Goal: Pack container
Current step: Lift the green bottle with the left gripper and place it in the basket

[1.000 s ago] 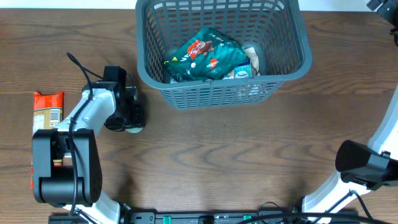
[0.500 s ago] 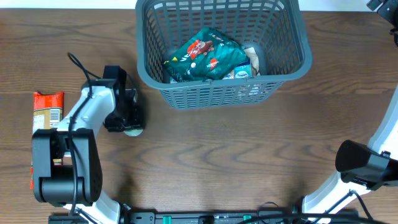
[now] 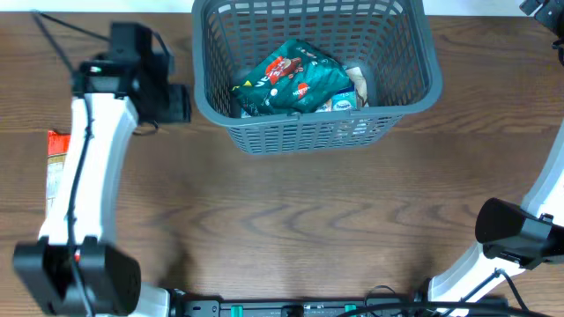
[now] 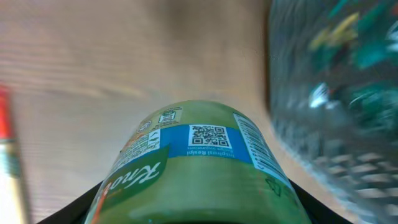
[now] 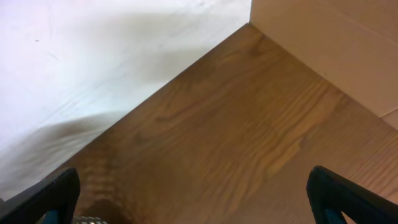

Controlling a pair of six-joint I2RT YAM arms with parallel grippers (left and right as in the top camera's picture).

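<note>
While our left gripper [image 3: 174, 102] clamps the green pot [image 4: 198, 163] at nine o'clock of the container [image 3: 300, 134], itself at the table's [image 3: 291, 220] twelve, we judge the carry underway; next, lift over it and release. Our right gripper [image 5: 199, 198] gapes empty.

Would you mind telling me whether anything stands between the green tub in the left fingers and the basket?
Nothing visible lies between them. The left fingers hold the green tub just outside the basket, so only the basket's own left wall must be cleared.
</note>
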